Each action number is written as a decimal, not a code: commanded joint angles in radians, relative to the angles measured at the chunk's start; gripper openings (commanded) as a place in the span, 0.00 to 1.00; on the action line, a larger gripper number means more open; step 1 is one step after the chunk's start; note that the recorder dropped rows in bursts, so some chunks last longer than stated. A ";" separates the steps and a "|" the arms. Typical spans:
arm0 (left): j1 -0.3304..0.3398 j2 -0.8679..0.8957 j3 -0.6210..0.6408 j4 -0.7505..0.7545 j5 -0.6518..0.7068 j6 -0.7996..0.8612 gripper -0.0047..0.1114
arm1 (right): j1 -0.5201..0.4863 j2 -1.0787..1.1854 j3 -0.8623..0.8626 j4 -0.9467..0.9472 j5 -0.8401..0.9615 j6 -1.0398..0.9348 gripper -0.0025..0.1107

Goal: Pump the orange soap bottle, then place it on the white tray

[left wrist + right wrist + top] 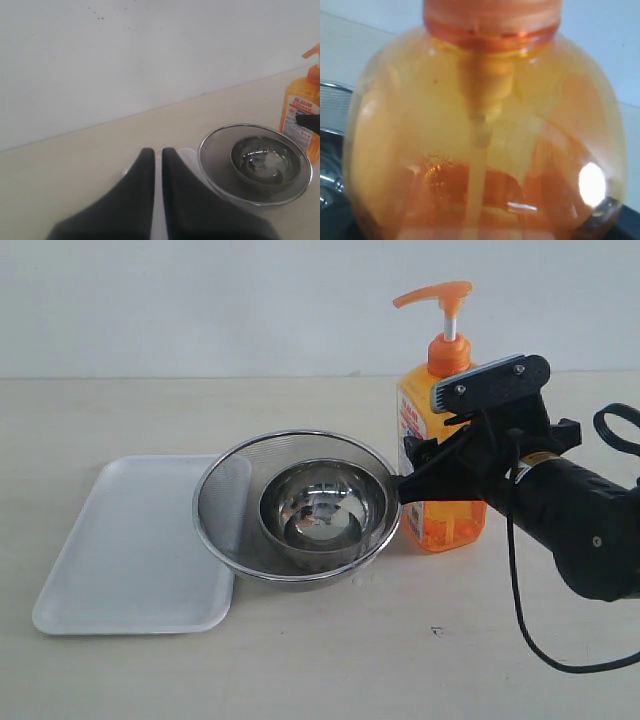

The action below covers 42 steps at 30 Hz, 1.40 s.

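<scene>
Plastic, translucent and orange, makes up the soap bottle: a tall squared body with a white-and-red label, a white stem and an orange pump spout. It stands upright on the table at centre right of the exterior frame, not on the tray. My right wrist camera is filled by its glossy curved shoulder, with liquid pooled low inside.

My right gripper reaches in from the right edge, one matte black finger on each side of the bottle and close against it. I cannot tell whether the fingers actually pinch it or only bracket it. A black cable loops under that arm.

My left gripper has its two dark tapered fingers pressed nearly together, with only a thin slit between them, and it carries nothing.

At centre frame sits a round steel mesh strainer with a polished steel bowl nested inside it. The strainer's rim lies just beside the bottle's base and overlaps the right edge of the tray, which is flat, white and matte, with rounded corners and a low rim, at lower left.

Most of the tray's surface is bare. The pale, smooth table is open along the lower frame and behind the tray, up to the plain white wall.
</scene>
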State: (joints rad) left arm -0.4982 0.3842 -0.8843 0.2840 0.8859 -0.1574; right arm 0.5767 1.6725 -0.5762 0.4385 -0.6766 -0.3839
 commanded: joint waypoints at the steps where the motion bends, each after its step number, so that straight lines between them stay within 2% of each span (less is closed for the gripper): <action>1: -0.001 -0.032 0.006 0.020 0.056 -0.040 0.08 | 0.003 0.013 0.015 0.048 0.106 0.013 0.02; 12: -0.001 -0.123 0.011 0.063 0.184 -0.077 0.08 | 0.003 0.013 0.015 0.135 0.105 0.019 0.02; 27: -0.001 -0.244 0.154 0.069 0.222 -0.143 0.08 | 0.003 0.013 0.015 0.179 0.088 0.017 0.02; 32: -0.001 -0.267 0.196 0.069 0.304 -0.143 0.08 | 0.003 0.009 0.015 0.179 0.077 0.011 0.02; 42: -0.001 -0.317 0.240 0.071 0.297 -0.143 0.08 | 0.003 -0.082 0.015 0.179 0.078 -0.030 0.02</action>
State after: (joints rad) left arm -0.4982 0.0810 -0.6544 0.3497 1.1817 -0.2932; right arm 0.5806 1.6171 -0.5688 0.6102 -0.6230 -0.3906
